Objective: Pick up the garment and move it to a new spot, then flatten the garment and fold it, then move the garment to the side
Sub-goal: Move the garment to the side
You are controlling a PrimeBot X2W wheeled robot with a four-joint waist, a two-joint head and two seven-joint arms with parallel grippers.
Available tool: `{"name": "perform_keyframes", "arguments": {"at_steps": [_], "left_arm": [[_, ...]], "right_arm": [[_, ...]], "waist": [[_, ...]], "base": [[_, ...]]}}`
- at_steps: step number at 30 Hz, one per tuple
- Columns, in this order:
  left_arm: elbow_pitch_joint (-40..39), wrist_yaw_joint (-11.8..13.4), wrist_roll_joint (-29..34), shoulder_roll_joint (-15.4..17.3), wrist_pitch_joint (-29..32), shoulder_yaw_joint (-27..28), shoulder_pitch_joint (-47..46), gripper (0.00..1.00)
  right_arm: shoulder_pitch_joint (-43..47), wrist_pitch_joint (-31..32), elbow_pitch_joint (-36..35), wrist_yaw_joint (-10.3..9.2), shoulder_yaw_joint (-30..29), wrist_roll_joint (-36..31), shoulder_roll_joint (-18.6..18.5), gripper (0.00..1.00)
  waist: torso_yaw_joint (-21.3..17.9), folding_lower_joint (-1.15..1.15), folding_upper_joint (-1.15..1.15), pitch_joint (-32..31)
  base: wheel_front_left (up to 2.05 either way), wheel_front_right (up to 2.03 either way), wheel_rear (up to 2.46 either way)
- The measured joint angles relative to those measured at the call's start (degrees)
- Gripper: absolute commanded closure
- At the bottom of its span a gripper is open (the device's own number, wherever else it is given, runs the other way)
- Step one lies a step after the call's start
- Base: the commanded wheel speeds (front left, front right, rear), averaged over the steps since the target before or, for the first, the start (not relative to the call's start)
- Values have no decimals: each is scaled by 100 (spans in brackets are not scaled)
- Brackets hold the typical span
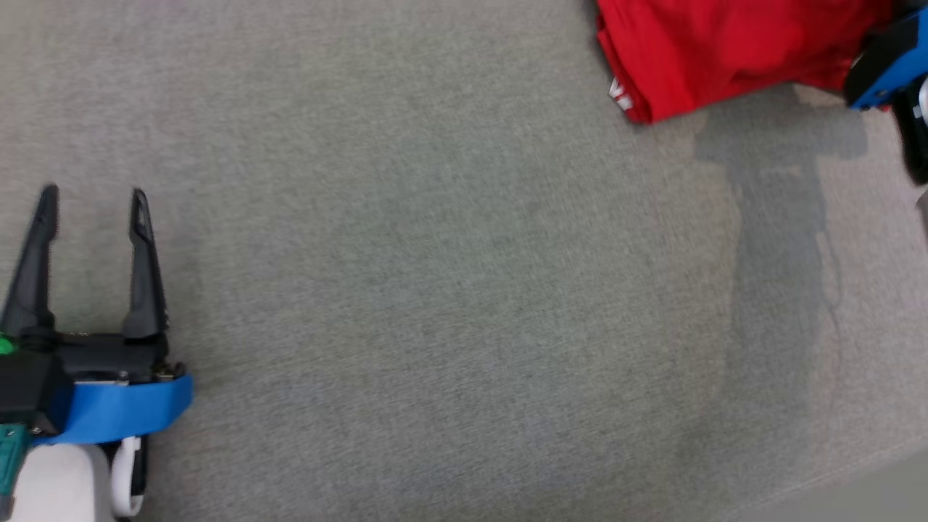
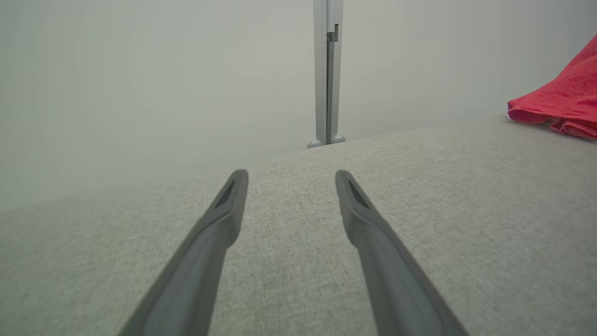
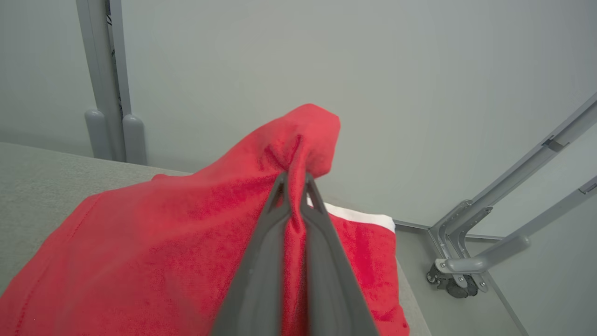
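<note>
The garment (image 1: 725, 51) is red cloth with a bit of white trim, bunched at the far right of the grey table (image 1: 449, 290). In the right wrist view my right gripper (image 3: 293, 179) is shut on a raised fold of the garment (image 3: 186, 233), lifting that part above the table. Part of the right wrist, blue and black, shows at the head view's right edge. My left gripper (image 1: 93, 196) hovers low at the left with its fingers apart and nothing between them; seen from its wrist (image 2: 291, 179), the garment (image 2: 559, 107) lies far off to the right.
A grey fabric-covered table stretches between the two arms. Pale partition walls with a grey metal post (image 2: 328, 70) stand behind the table. A wheeled metal frame (image 3: 471, 261) sits on the floor past the table's right end.
</note>
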Motion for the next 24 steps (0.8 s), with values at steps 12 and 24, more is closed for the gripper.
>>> {"name": "perform_keyframes", "arguments": {"at_steps": [12, 24], "left_arm": [[-821, 0, 48, 260, 70, 4, 81, 0], [-669, 63, -82, 250, 38, -10, -1, 0]], "right_arm": [[-680, -16, 722, 1, -321, -344, -612, 100], [-942, 155, 1413, 1, -801, -918, -602, 0]], "waist": [[-437, -3, -2, 432], [-194, -3, -2, 514]], "base": [[0, 0, 0], [0, 0, 0]]}}
